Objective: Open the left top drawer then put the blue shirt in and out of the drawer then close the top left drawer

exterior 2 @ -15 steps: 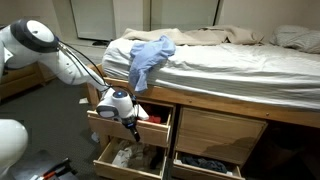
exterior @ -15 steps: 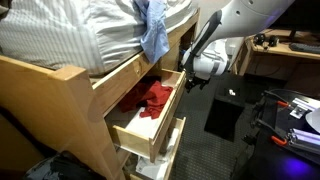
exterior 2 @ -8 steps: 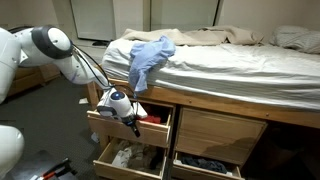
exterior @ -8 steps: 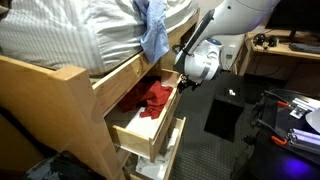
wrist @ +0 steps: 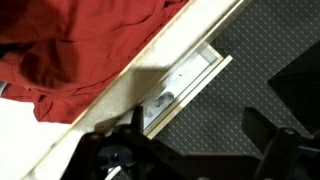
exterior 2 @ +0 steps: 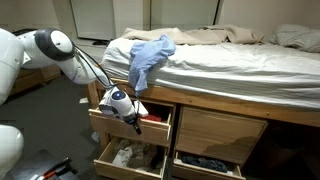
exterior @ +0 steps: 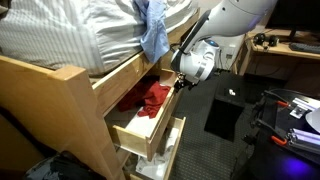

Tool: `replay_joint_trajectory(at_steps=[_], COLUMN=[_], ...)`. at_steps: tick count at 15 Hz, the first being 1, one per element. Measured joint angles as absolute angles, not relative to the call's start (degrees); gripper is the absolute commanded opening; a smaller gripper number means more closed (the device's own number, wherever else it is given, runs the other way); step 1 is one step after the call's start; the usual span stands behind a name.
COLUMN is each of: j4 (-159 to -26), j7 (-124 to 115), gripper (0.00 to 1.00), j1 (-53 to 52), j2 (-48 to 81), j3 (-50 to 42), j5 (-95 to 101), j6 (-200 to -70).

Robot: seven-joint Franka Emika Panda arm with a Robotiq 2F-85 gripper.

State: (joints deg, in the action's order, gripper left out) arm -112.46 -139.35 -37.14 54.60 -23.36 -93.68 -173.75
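Height is separating us from the blue shirt (exterior: 153,30), hanging lengthwise above the top left drawer (exterior: 138,137). Our gripper (exterior: 181,79) is pushing against that drawer's front, fingers (wrist: 265,135) wide, empty.

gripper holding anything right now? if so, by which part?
Nothing. The gripper is open, jaws wide apart at the drawer front; the blue shirt lies on the bed.

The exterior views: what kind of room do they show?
Probably a bedroom, perhaps a dorm room. A bed with rumpled sheets stands on wooden drawers, a blue shirt hangs over its edge, and a red cloth lies in the open drawer.
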Motion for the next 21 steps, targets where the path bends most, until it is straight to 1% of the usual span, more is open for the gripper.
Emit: replay_joint_trajectory(at_steps=[2,7,11,14,21], j4=[-111.9,-108.7,-107.6,-106.6,-103.7], j7=[-139.0,-136.3,-136.3,-136.0,-135.0], gripper=[1.0,1.0,1.0,1.0,1.0], j1=[-35.2,-35.3,-35.3,-31.3,-31.9], j2=[54.4,55.7,56.4,55.9,56.9], j3=[-20.9,-20.9,-20.9,-15.9,-17.0], j5=[-93.8,-98.8,-99.1,-97.7,-100.2], j6=[-176.4,-176.4,-176.4,-180.7,-180.7])
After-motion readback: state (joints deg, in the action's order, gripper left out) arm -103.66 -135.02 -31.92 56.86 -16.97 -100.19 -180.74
